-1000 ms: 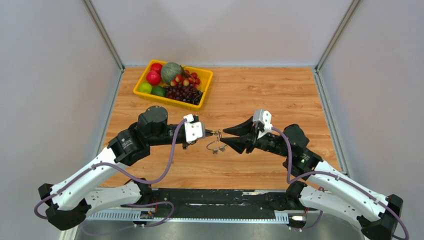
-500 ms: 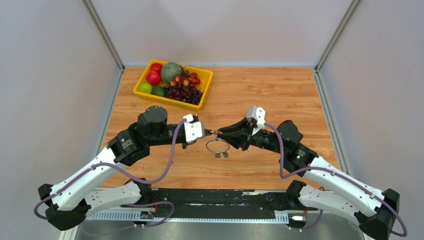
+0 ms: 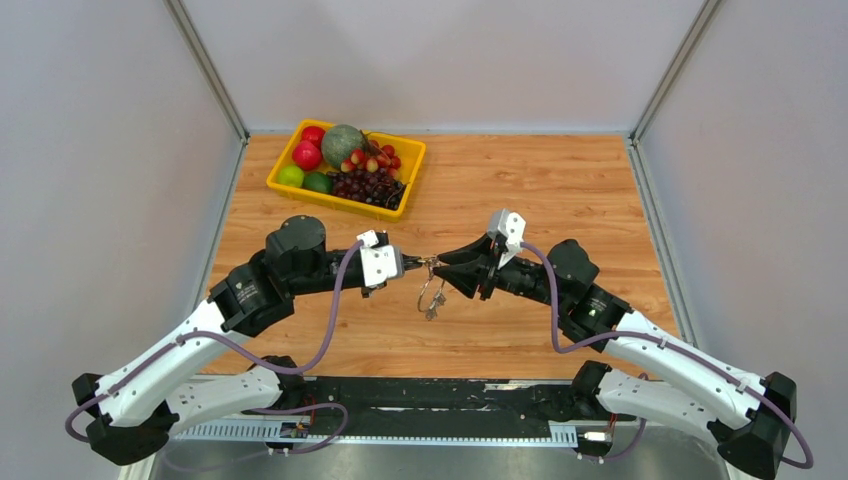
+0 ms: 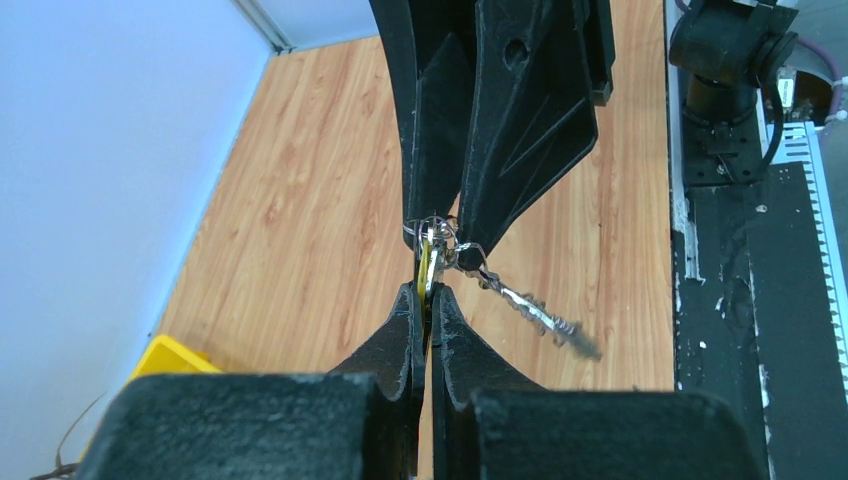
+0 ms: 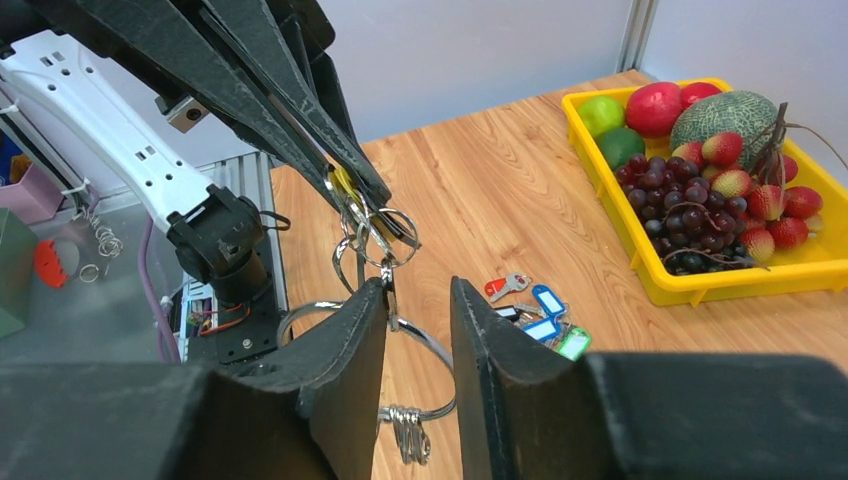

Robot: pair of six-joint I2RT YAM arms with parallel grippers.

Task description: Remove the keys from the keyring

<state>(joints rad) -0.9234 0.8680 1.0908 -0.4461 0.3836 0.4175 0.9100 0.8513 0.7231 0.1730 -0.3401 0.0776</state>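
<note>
My left gripper (image 3: 408, 264) is shut on a yellow-headed key (image 4: 426, 262) held in the air above the middle of the table. Small split rings (image 5: 385, 230) link that key to the keyring (image 5: 430, 349), a large thin wire loop hanging below with bunches of small split rings at its bottom. My right gripper (image 5: 418, 284) faces the left one, jaws apart. A short link hangs against its left finger (image 5: 372, 305). In the left wrist view the keyring dangles edge-on to the right. Loose keys (image 5: 535, 310) with red, blue and green tags lie on the table.
A yellow tray (image 3: 340, 203) of fruit sits at the back left of the wooden table. Grey walls close in both sides. The black base rail (image 3: 430, 395) runs along the near edge.
My right gripper has moved slightly left, still at the left gripper's tips. The keyring has swung from a wide loop to hanging nearly edge-on. The left gripper kept its hold.
</note>
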